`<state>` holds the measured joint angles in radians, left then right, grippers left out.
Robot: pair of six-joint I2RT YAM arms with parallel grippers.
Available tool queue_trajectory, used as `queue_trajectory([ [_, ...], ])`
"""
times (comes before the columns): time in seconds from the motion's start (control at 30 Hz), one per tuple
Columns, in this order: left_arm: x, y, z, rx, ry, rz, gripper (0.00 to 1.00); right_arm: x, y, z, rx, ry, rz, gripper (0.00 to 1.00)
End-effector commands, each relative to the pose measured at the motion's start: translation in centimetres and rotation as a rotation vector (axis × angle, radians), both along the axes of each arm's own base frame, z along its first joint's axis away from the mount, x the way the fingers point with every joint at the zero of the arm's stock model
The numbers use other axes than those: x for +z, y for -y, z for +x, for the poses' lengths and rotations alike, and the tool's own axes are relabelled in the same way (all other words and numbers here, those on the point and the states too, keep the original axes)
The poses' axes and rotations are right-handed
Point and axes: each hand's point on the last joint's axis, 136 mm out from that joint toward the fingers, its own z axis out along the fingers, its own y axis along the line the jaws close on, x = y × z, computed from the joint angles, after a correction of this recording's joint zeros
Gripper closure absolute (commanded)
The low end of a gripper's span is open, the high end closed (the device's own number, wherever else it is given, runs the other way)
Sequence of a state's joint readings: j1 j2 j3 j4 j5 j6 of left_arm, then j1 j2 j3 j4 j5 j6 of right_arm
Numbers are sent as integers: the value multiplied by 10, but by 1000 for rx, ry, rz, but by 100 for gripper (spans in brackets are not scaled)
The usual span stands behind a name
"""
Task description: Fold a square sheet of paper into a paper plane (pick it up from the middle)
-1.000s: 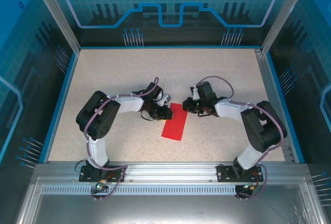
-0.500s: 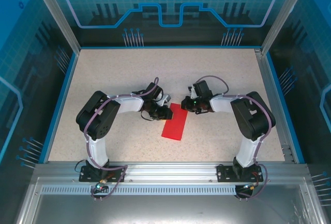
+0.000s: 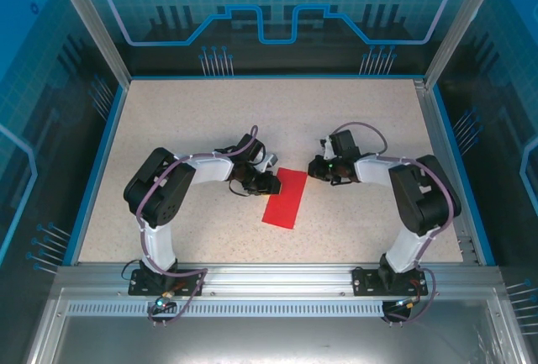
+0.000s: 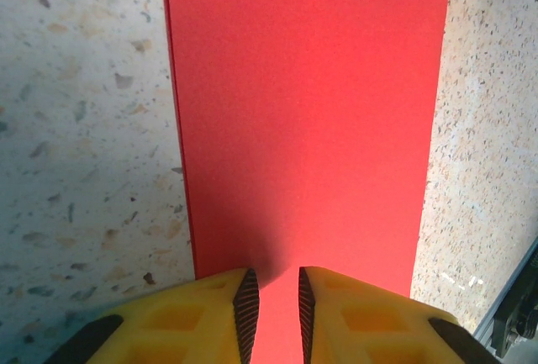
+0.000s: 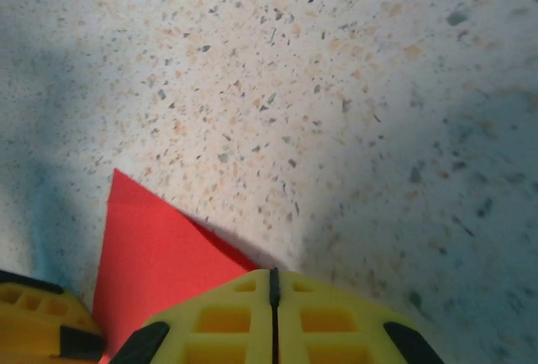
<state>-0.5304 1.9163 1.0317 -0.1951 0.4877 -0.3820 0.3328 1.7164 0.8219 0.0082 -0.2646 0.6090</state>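
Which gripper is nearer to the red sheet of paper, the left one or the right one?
Left. The left gripper is over the red sheet of paper, fingertips at its left long side. The right gripper, shut, is beside one corner, mostly over bare table.

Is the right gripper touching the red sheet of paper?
Cannot tell. In the right wrist view the sheet of paper disappears behind the shut right gripper, whose fingers hide any contact or gap.
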Motion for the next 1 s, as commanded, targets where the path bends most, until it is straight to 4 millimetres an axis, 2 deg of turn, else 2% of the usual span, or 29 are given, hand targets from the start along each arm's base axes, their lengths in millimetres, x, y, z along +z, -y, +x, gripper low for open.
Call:
queue_trajectory([
  [0.0, -68, -37, -27, -12, -77, 233, 74, 23, -4, -11, 17, 40, 25, 93],
  [0.13, -56, -29, -21, -8, -67, 195, 71, 27, -22, -39, 52, 24, 63, 92],
  [0.3, -36, -16, -15, -13, -56, 127, 67, 13, -32, -66, 77, -8, 45, 91],
  [0.47, -5, -9, -6, -14, -7, 95, 64, 5, -40, -89, 106, -31, 24, 89],
  [0.77, 51, -6, 4, -2, 86, 49, 52, 3, -41, -110, 83, -56, 13, 81],
  [0.97, 62, -20, -8, 14, 91, 88, 48, 1, -47, -118, 52, -78, 50, 75],
])
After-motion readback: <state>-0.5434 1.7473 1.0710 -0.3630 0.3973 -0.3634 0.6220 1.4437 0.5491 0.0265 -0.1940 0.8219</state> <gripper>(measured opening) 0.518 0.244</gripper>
